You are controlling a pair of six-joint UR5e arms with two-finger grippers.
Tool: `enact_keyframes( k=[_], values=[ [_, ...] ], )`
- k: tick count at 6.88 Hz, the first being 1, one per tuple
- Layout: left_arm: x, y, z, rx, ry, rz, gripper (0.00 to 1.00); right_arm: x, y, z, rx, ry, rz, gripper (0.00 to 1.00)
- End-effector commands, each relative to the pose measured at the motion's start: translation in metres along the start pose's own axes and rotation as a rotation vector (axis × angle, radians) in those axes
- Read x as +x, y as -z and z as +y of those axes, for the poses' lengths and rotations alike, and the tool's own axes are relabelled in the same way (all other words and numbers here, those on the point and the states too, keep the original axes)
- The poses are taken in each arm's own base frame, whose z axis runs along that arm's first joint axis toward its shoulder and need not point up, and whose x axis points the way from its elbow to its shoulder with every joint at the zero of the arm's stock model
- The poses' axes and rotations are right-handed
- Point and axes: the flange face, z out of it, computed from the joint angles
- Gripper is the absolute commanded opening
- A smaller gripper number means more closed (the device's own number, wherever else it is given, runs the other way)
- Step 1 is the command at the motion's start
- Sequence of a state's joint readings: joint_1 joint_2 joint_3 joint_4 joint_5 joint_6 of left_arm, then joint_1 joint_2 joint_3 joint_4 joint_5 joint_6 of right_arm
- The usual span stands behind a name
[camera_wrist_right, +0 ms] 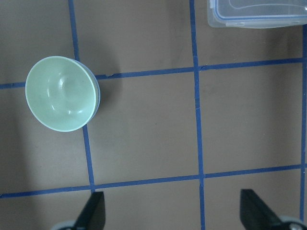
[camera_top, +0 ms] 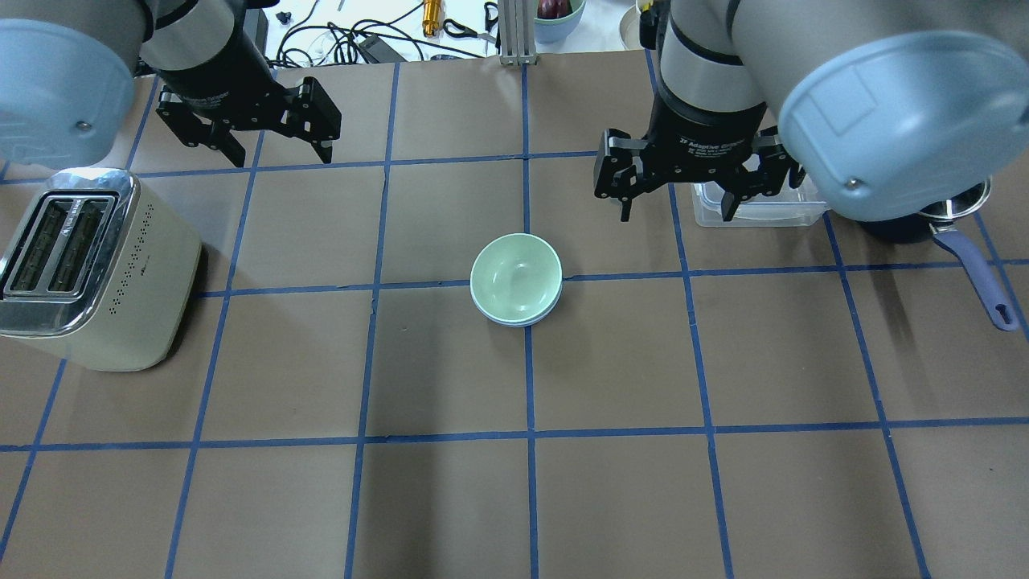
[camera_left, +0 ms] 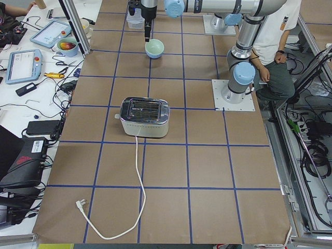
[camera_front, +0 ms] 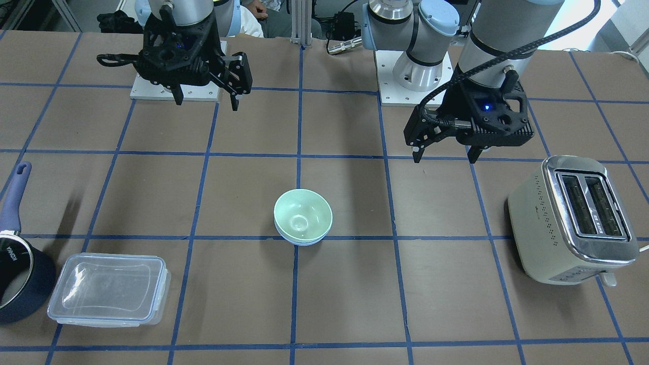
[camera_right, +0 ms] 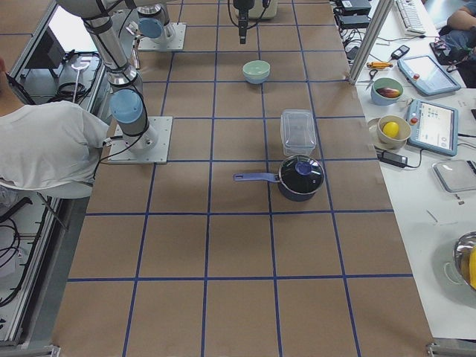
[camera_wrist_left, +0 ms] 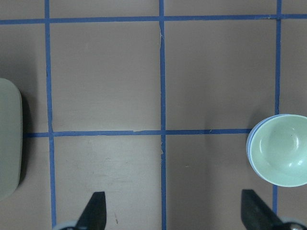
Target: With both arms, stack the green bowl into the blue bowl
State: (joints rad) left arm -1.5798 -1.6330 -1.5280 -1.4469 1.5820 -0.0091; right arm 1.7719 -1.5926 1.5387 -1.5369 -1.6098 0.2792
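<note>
The left arm's black two-finger gripper (camera_top: 281,158) hangs above the table with its jaws spread wide, holding nothing and touching nothing. The right arm's matching black gripper (camera_top: 677,214) is likewise wide open and empty, and hangs in the air. Both sit well apart from each other.

Between them, nearer the middle of the brown paper-covered table with its blue tape grid (camera_top: 450,362), the small glossy mint-green bowl (camera_top: 514,277) sits upright inside the small pale periwinkle-blue bowl (camera_front: 300,243). Only a thin blue rim shows beneath the green one.

Judged from this, the stacking looks complete, with the green bowl seated level. What remains probably calls only for the arms to keep clear of the pair.

A cream-coloured two-slot toaster (camera_top: 120,273) stands on the left arm's side. A clear plastic lidded container (camera_front: 109,289) and a dark navy saucepan (camera_front: 20,284) lie on the right arm's side.
</note>
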Motion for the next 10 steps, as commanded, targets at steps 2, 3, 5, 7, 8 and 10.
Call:
enact_keyframes(
  k=[2, 3, 5, 7, 8, 10],
  values=[
    [0.000, 0.000, 0.000, 0.000, 0.000, -0.003, 1.00, 0.072, 0.041, -0.041, 0.044, -0.075, -0.019, 1.00],
    [0.000, 0.000, 0.000, 0.000, 0.000, -0.001, 1.00, 0.073, 0.039, -0.044, 0.035, -0.058, -0.016, 1.00],
    [0.001, -0.003, 0.000, -0.006, 0.000, -0.001, 1.00, 0.072, 0.036, -0.043, 0.032, -0.038, -0.015, 1.00],
    [0.001, -0.003, 0.000, -0.006, 0.000, -0.002, 1.00, 0.072, 0.036, -0.043, 0.032, -0.036, -0.015, 1.00],
    [0.001, -0.003, 0.000, -0.005, 0.000, -0.001, 1.00, 0.071, 0.038, -0.041, 0.032, -0.033, -0.014, 1.00],
    [0.001, -0.003, 0.000, -0.005, 0.001, -0.001, 1.00, 0.070, 0.036, -0.041, 0.030, -0.030, -0.012, 1.00]
  ],
)
